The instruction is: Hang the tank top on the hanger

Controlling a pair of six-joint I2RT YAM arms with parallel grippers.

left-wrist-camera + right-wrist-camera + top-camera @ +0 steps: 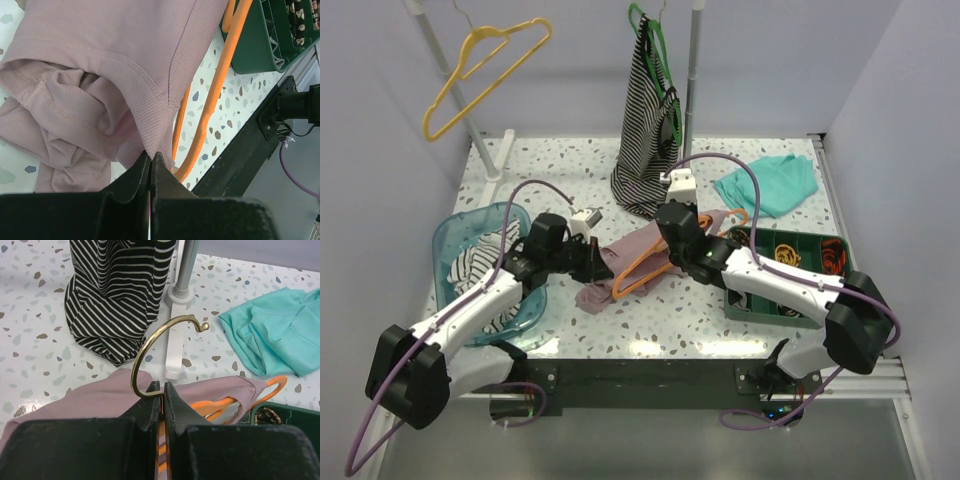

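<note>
The pink tank top point(632, 248) lies crumpled at the table's middle, and the orange hanger point(642, 272) runs through it with its lower bar sticking out toward the front. My left gripper point(592, 260) is shut on the tank top's ribbed edge point(150, 125), with the hanger point(215, 90) just to its right. My right gripper point(672, 225) is shut on the hanger's neck, just below its gold hook point(150, 350). In the right wrist view, pink fabric point(90, 400) lies on both sides of the fingers and a strap loops over an orange arm point(225, 404).
A blue basket point(455, 235) with striped cloth stands at the left. A green bin point(798, 312) stands at the right under my right arm. A striped top on a green hanger point(645, 120) hangs at the back, with the pole base point(172, 340). A teal cloth point(768, 183) lies at the back right and a yellow hanger point(480, 70) hangs at the back left.
</note>
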